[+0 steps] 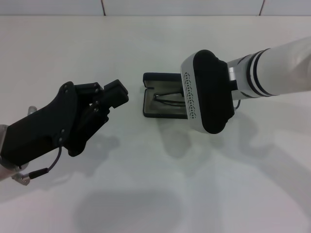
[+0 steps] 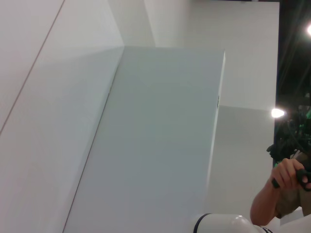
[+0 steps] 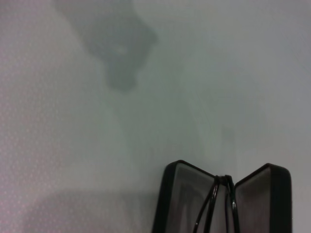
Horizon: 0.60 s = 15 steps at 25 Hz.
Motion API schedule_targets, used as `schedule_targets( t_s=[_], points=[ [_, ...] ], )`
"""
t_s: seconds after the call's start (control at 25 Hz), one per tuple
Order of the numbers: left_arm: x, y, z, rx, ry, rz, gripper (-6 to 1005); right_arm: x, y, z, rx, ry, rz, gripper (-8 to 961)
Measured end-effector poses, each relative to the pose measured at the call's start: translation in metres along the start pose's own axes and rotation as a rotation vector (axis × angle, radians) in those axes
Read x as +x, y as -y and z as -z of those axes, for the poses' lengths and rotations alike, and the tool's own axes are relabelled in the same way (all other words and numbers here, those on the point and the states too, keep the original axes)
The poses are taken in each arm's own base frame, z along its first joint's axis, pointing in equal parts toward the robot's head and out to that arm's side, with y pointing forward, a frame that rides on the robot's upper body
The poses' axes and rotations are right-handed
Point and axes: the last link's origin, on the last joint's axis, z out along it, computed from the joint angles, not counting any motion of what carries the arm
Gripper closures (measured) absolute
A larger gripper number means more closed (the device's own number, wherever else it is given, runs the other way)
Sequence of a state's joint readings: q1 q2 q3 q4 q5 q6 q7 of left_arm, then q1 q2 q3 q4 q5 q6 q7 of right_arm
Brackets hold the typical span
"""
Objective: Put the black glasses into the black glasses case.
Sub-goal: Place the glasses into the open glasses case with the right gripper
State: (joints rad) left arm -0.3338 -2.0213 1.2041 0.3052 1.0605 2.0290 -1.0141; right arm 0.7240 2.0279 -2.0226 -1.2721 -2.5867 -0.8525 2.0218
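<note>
One pr black glasses (image 1: 167, 97) held by right gripper over open black glasses case (image 1: 154, 109).

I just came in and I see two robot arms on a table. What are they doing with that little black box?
The box is a black glasses case, lying open on the white table. The black glasses are still held over it by the right gripper. The right gripper is right over the case, hiding part of it, so its fingers can't be seen. The left gripper hangs off to the side, holding nothing and not touching the case. The case lid has not been closed yet.
</note>
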Motion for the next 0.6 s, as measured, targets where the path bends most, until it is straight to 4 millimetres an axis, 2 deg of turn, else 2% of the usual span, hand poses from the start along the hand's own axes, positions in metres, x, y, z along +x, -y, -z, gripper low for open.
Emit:
schedule_targets(
  t_s=[0.6],
  points=[
    [-0.0015,0.0007,-0.0007,0.004,0.006,0.002,945,0.002,0.0001,-0.0064,0.026,0.01,-0.011,905]
  ],
)
